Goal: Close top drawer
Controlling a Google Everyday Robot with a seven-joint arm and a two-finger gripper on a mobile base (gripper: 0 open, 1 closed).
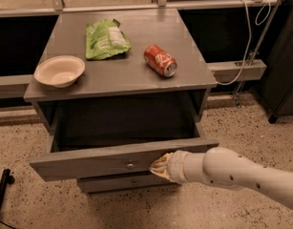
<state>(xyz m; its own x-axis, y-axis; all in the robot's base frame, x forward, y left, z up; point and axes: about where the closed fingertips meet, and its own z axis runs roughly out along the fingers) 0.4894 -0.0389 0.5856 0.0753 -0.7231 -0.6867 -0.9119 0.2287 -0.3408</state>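
The top drawer (pixel 88 162) of the grey wood-grain cabinet stands pulled out, its dark inside open to view and its small round knob (pixel 130 165) at the centre of the front panel. My gripper (pixel 158 166) is at the end of the white arm coming in from the lower right. It rests against the drawer's front panel, just right of the knob.
On the cabinet top (pixel 136 75) lie a white bowl (pixel 59 71) at the left, a green chip bag (pixel 105 39) at the back and a red soda can (pixel 161 60) on its side. A lower drawer front (pixel 124 182) shows beneath. A white cable (pixel 246 51) hangs at right.
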